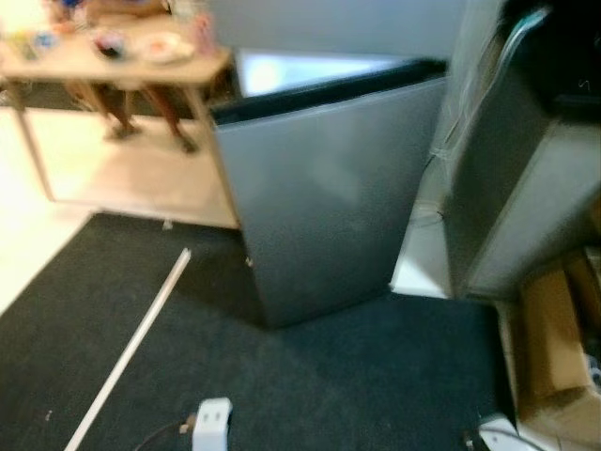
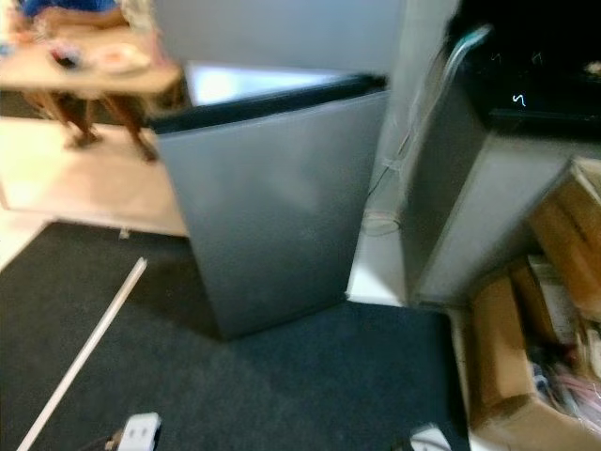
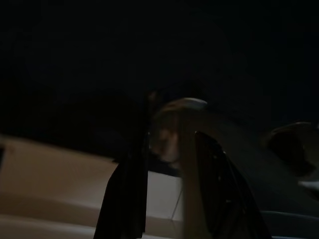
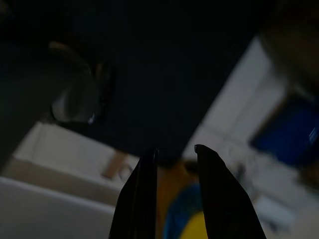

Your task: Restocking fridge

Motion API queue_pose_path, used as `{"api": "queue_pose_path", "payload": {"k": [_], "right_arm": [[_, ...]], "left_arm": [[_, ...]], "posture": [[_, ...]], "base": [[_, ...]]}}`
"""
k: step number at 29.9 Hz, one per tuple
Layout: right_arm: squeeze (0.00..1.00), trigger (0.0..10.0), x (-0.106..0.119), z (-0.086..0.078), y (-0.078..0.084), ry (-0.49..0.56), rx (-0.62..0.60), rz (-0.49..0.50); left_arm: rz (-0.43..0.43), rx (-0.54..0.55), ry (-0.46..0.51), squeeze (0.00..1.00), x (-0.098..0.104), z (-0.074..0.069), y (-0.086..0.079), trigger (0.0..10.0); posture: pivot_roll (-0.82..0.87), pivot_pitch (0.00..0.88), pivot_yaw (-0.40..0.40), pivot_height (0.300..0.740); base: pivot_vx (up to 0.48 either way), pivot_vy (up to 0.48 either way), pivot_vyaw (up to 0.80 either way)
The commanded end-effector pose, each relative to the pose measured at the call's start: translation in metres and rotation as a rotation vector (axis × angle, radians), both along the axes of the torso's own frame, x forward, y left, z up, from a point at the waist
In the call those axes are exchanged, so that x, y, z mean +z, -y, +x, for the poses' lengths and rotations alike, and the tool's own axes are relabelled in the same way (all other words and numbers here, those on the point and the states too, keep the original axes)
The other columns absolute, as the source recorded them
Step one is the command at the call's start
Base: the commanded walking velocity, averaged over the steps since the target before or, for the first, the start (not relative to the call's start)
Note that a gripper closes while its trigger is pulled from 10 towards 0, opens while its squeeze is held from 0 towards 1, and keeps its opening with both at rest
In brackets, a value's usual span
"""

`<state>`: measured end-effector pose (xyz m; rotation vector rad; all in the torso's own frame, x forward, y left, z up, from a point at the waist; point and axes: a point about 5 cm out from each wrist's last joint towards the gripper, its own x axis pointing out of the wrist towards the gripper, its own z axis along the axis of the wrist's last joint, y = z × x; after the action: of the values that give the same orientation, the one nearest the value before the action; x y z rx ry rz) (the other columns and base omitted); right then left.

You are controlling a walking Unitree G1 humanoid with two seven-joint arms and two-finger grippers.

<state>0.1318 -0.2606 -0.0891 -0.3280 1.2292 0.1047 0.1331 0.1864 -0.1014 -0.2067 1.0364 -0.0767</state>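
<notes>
The small grey fridge (image 1: 319, 197) stood door-open on dark carpet (image 1: 357, 376) ahead, not yet reached; the left tool (image 3: 172, 199) and right tool (image 4: 174, 191) hung idle, fingers parted, holding nothing.

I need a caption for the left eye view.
Grey fridge door swung open over dark carpet, wooden table behind.

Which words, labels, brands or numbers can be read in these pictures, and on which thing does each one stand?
None can be read.
Fridge door: plain grey, no brand or label visible.
Dark appliance top: a small bright mark, too blurred to read.
Items on the wooden table: too blurred and small to read.
Cardboard boxes: no legible print.
Both wrist views are too dark for any text.
</notes>
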Motion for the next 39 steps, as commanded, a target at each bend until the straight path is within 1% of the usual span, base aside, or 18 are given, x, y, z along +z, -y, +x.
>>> {"api": "queue_pose_path", "payload": {"k": [1,6,9,11,12,15,21,28,29,30,35,39], "right_arm": [[0.0,10.0,0.0,-0.005,0.006,-0.015,-0.018,-0.018],[0.0,10.0,0.001,-0.003,0.005,-0.011,-0.016,-0.019],[0.0,10.0,0.0,0.001,0.001,-0.003,-0.01,-0.032],[0.0,10.0,-0.002,0.002,-0.004,-0.002,-0.012,-0.063],[0.0,10.0,-0.002,0.002,-0.004,-0.002,-0.012,-0.063],[0.0,10.0,-0.004,0.0,-0.011,-0.003,-0.009,-0.054],[0.0,10.0,-0.006,-0.002,-0.014,-0.009,-0.012,-0.046],[0.0,10.0,-0.005,-0.004,-0.011,-0.01,-0.017,-0.046],[0.0,10.0,-0.003,-0.005,-0.003,-0.006,-0.015,-0.053],[0.0,10.0,-0.003,-0.005,-0.001,-0.005,-0.015,-0.056],[0.0,10.0,-0.002,-0.007,0.003,-0.002,-0.015,-0.058],[0.0,10.0,-0.002,-0.006,0.003,0.003,-0.01,-0.06]], "left_arm": [[0.001,-0.003,-0.028,0.0,-0.003,-0.008,0.002,10.0],[0.003,0.001,-0.03,0.0,-0.003,-0.009,0.001,10.0],[-0.002,0.007,-0.028,0.0,-0.003,-0.009,0.002,10.0],[-0.012,0.008,-0.026,0.0,-0.003,-0.008,0.003,10.0],[-0.012,0.008,-0.026,0.0,-0.003,-0.008,0.003,10.0],[-0.018,-0.002,-0.027,0.0,-0.003,-0.008,0.004,10.0],[-0.014,-0.004,-0.027,0.0,-0.003,-0.008,0.002,10.0],[-0.016,-0.006,-0.027,0.0,-0.003,-0.009,0.0,10.0],[-0.017,-0.011,-0.026,0.0,-0.003,-0.009,0.0,10.0],[-0.018,-0.013,-0.026,0.0,-0.003,-0.009,0.001,10.0],[-0.021,-0.017,-0.023,0.0,-0.003,-0.008,0.002,10.0],[-0.023,-0.019,-0.02,0.0,-0.002,-0.007,0.003,10.0]], "posture": [[-0.02,0.035,-0.023,0.74],[-0.02,0.035,-0.023,0.74],[-0.02,0.033,-0.027,0.74],[-0.02,0.033,-0.027,0.74],[-0.02,0.033,-0.027,0.74],[-0.02,0.035,-0.023,0.74],[-0.01,0.037,-0.022,0.74],[-0.01,0.037,-0.021,0.74],[-0.01,0.033,-0.021,0.74],[-0.01,0.031,-0.024,0.74],[-0.01,0.025,-0.026,0.74],[-0.01,0.021,-0.026,0.74]], "base": [[0.0,0.0,0.73],[0.0,0.0,0.73],[0.0,0.0,0.64],[0.0,0.0,0.0],[0.0,0.0,0.0],[0.09,0.0,0.0],[0.318,0.0,0.0],[0.353,0.0,0.0],[0.364,0.0,0.0],[0.356,0.0,0.0],[0.356,0.0,0.0],[0.356,0.0,0.0]]}}
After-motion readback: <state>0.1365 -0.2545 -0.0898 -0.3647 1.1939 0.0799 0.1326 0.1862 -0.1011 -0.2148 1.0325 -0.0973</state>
